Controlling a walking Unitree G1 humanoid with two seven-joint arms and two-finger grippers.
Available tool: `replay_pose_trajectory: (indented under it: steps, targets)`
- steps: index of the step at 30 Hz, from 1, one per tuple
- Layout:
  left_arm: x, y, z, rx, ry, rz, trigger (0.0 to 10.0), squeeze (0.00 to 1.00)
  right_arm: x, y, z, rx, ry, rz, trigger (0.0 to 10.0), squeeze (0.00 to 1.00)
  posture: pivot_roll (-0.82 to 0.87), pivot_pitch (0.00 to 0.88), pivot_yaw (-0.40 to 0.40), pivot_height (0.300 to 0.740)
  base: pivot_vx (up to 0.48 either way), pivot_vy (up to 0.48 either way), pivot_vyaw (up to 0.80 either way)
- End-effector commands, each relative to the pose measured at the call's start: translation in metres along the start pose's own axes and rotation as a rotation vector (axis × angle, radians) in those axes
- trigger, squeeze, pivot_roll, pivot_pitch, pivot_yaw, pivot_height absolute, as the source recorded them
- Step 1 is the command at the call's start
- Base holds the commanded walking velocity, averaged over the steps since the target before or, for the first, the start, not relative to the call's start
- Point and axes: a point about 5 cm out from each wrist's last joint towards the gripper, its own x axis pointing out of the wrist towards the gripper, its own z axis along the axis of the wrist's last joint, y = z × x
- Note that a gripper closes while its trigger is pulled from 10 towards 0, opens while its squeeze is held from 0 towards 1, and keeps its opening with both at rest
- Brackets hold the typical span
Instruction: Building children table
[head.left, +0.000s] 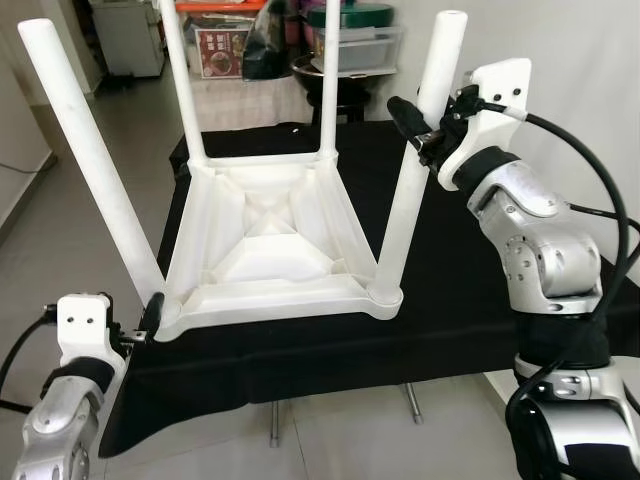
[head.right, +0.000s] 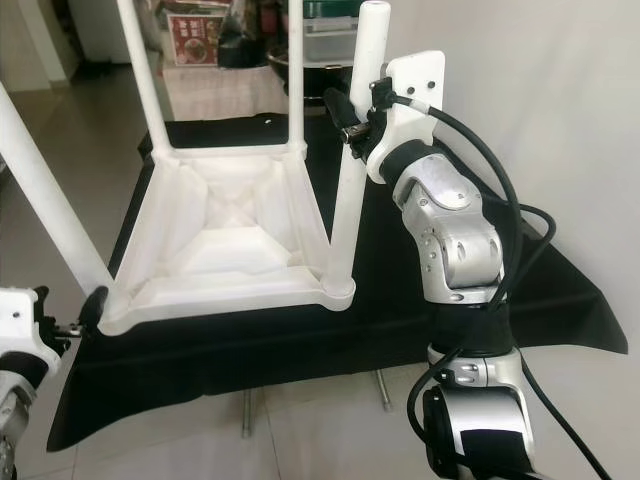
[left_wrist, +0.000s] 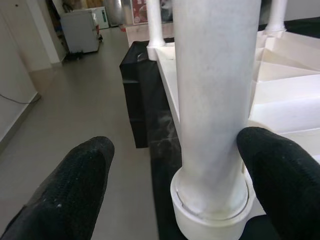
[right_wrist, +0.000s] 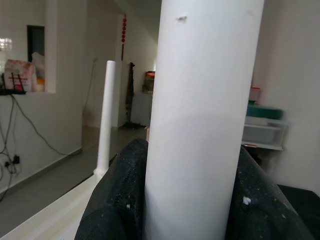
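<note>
A white table (head.left: 270, 240) lies upside down on a black cloth (head.left: 450, 290), four legs up. The right gripper (head.left: 425, 130) is clamped on the near-right leg (head.left: 410, 190) — the left gripper (head.left: 150, 320) is spread around the near-left leg (head.left: 95, 165). An uneven pull could tip the table.

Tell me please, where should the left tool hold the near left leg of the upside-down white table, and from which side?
Low on the near left leg, just above its socket, coming from the robot's side. The leg is a smooth round post leaning outward, and the left tool sits open at its base, so closing there seems steadiest.
</note>
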Motion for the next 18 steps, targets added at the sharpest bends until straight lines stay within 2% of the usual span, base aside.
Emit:
replay_pose_trajectory:
  steps: [1, 7, 8, 11, 13, 14, 17, 18]
  targets:
    - [-0.003, 0.034, -0.012, 0.014, 0.084, 0.138, 10.0, 0.0, -0.005, 0.003, -0.003, -0.034, 0.036, 0.035, 0.0, 0.0, -0.12, 0.127, -0.063, 0.74, 0.0, 0.0, 0.0]
    - [0.0, 0.041, -0.016, -0.004, 0.104, 0.121, 10.0, 0.0, -0.005, 0.006, -0.003, -0.031, 0.044, 0.056, 0.0, 0.0, -0.12, 0.141, -0.066, 0.74, 0.0, 0.0, 0.0]
    - [0.003, 0.04, -0.012, -0.011, 0.088, 0.095, 10.0, 0.0, -0.006, 0.007, -0.003, -0.029, 0.048, 0.067, 0.0, 0.0, -0.12, 0.171, -0.07, 0.74, 0.0, 0.0, 0.0]
    - [0.006, 0.04, -0.008, -0.012, 0.069, 0.072, 10.0, 0.0, -0.005, 0.009, -0.003, -0.027, 0.052, 0.076, 0.0, 0.0, -0.12, 0.176, -0.072, 0.74, 0.0, 0.0, 0.0]
    - [0.014, 0.037, 0.01, -0.014, 0.009, 0.023, 10.0, 0.0, -0.004, 0.015, -0.006, -0.017, 0.068, 0.101, 0.0, 0.0, -0.12, 0.212, -0.077, 0.74, 0.0, 0.0, 0.0]
    - [0.014, 0.037, 0.01, -0.014, 0.009, 0.023, 10.0, 0.0, -0.004, 0.015, -0.006, -0.017, 0.068, 0.101, 0.0, 0.0, -0.12, 0.212, -0.077, 0.74, 0.0, 0.0, 0.0]
    - [0.023, 0.033, 0.034, -0.01, -0.062, -0.029, 10.0, 0.0, -0.002, 0.024, -0.01, 0.001, 0.087, 0.137, 0.0, 0.0, -0.11, 0.256, -0.082, 0.74, 0.0, 0.0, 0.0]
    - [0.026, 0.028, 0.044, -0.021, -0.089, -0.073, 10.0, 0.0, 0.0, 0.027, -0.011, 0.008, 0.09, 0.151, 0.0, 0.0, -0.11, 0.265, -0.082, 0.74, 0.0, 0.0, 0.0]
